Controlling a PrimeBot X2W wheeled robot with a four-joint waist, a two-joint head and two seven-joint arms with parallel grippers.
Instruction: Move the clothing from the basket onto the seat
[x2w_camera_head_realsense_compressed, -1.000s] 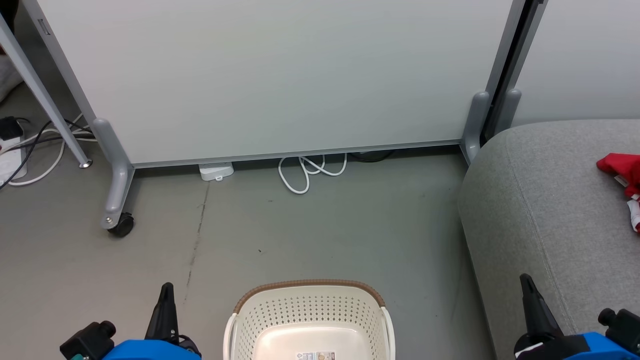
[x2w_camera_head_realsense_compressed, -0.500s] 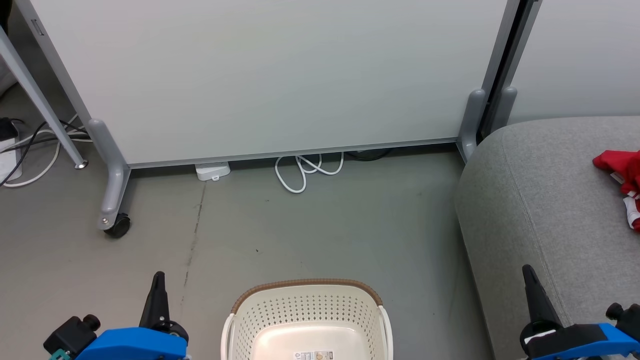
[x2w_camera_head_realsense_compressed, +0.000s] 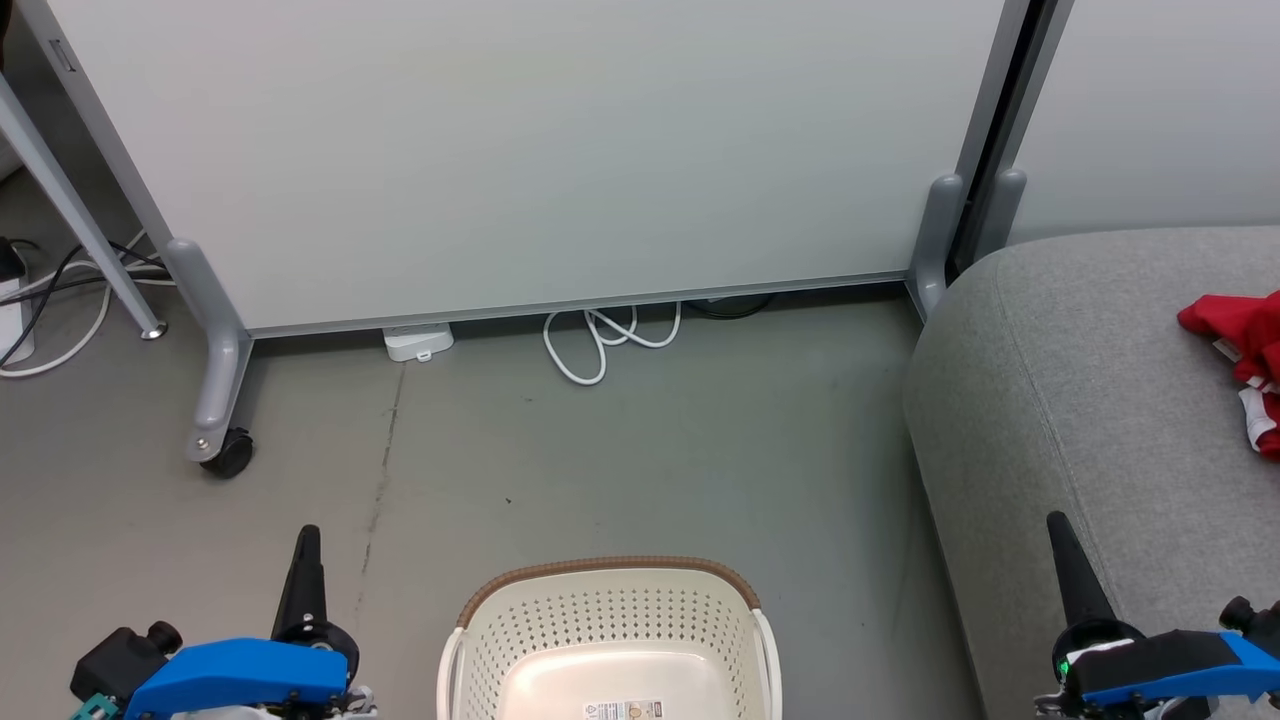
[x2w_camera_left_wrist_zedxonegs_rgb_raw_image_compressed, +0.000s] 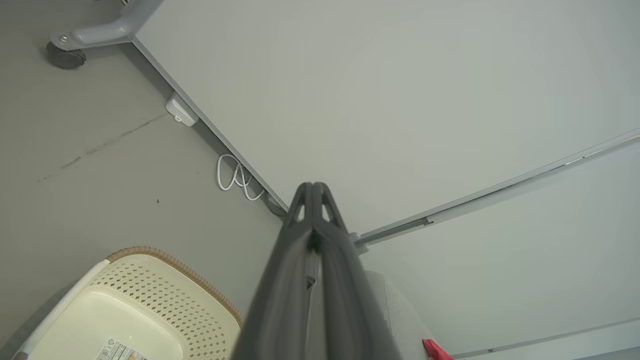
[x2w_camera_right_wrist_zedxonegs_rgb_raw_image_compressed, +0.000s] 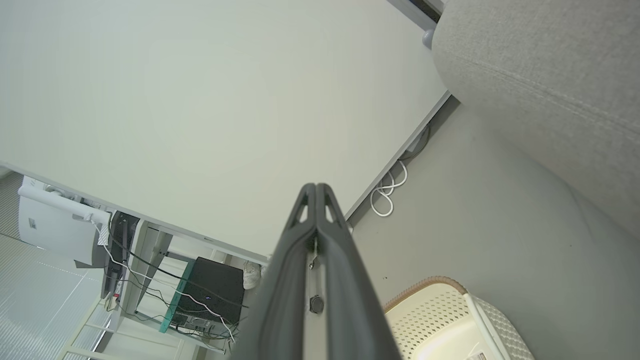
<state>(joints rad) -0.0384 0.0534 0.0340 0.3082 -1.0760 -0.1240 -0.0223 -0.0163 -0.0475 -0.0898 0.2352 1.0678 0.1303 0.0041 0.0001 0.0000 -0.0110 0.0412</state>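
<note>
The cream basket (x2w_camera_head_realsense_compressed: 610, 630) with its brown rim stands on the floor at the bottom centre, and its visible inside holds only a label; it also shows in the left wrist view (x2w_camera_left_wrist_zedxonegs_rgb_raw_image_compressed: 150, 300) and the right wrist view (x2w_camera_right_wrist_zedxonegs_rgb_raw_image_compressed: 440, 310). Red clothing (x2w_camera_head_realsense_compressed: 1240, 345) with white trim lies on the grey sofa seat (x2w_camera_head_realsense_compressed: 1090, 400) at the right edge. My left gripper (x2w_camera_head_realsense_compressed: 305, 540) points up left of the basket, fingers pressed together (x2w_camera_left_wrist_zedxonegs_rgb_raw_image_compressed: 312, 190), holding nothing. My right gripper (x2w_camera_head_realsense_compressed: 1058, 530) rises over the sofa's front, likewise shut (x2w_camera_right_wrist_zedxonegs_rgb_raw_image_compressed: 316, 190) and holding nothing.
A pale partition panel (x2w_camera_head_realsense_compressed: 540, 150) on grey legs with a castor (x2w_camera_head_realsense_compressed: 228, 455) stands behind the basket. A looped white cable (x2w_camera_head_realsense_compressed: 600, 345) and a small white box (x2w_camera_head_realsense_compressed: 418, 342) lie at its base. More cables (x2w_camera_head_realsense_compressed: 50, 300) lie at the far left.
The camera has shifted, so the whole scene slides slightly left and up. Both grippers sit a little higher in the picture. Basket and clothing stay put.
</note>
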